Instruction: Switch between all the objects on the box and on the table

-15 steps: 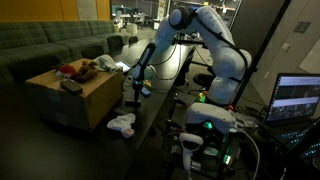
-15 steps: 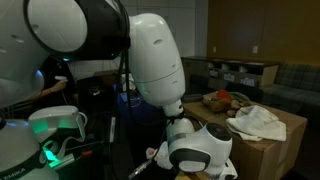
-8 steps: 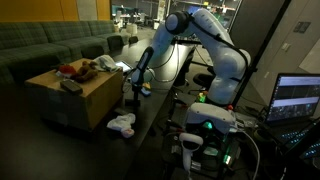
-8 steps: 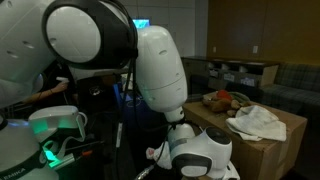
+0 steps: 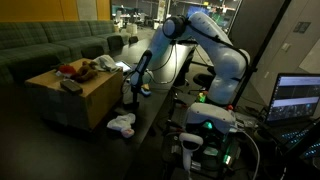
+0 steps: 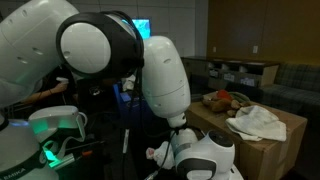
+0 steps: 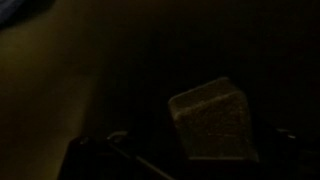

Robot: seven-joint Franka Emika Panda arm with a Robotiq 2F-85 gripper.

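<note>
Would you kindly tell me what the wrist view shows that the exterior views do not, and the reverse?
Only the wrist view: a pale block, close up on a dark surface. Only the exterior views: the box with a red thing and a black block on top, a white cloth on the table, the sofa and the arm. Both: the pincer, open, though the wrist view gives only dim shapes at its bottom edge.

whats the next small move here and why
Probably ease the gripper down over the pale block. The jaws stand open and empty, and the wrist view shows the block just ahead of them, untouched.
</note>
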